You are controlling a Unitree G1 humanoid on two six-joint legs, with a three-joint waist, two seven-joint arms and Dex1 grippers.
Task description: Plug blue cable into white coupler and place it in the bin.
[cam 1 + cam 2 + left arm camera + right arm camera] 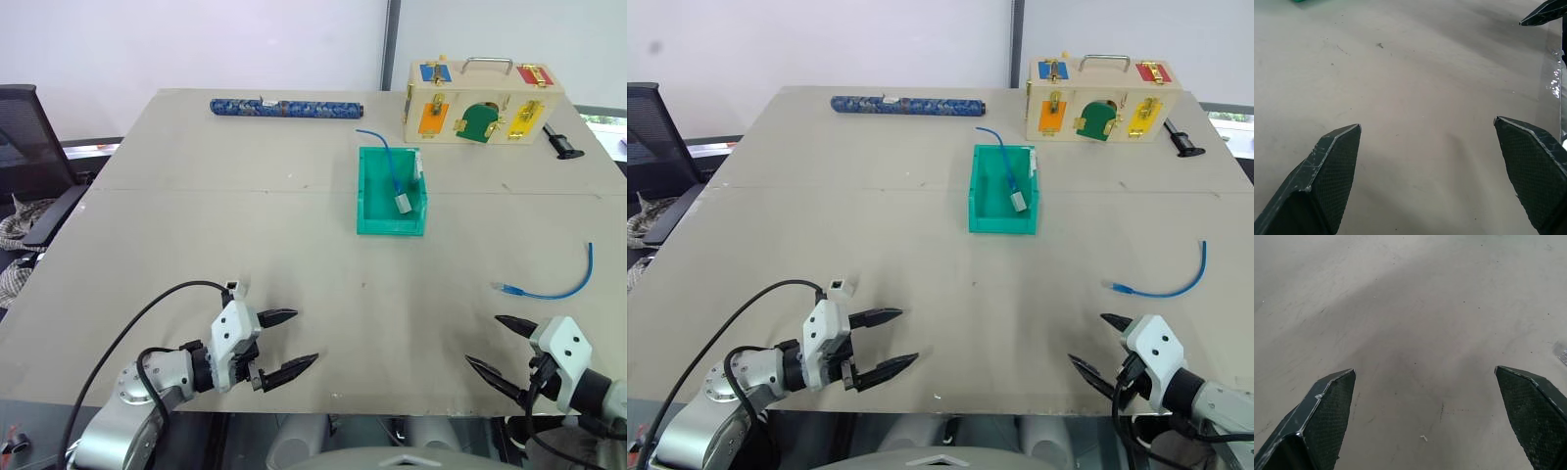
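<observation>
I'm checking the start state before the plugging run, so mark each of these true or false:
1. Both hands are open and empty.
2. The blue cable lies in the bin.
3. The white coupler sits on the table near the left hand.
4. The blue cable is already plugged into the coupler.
1. True. The left hand and the right hand stand open over the table with nothing between their fingers.
2. False. The blue cable lies on the table near the right hand. The bin holds another blue cable, which ends in a greyish block.
3. True. The white coupler sits just beyond the left hand.
4. False. Cable and coupler lie far apart, on opposite sides of the table.
</observation>
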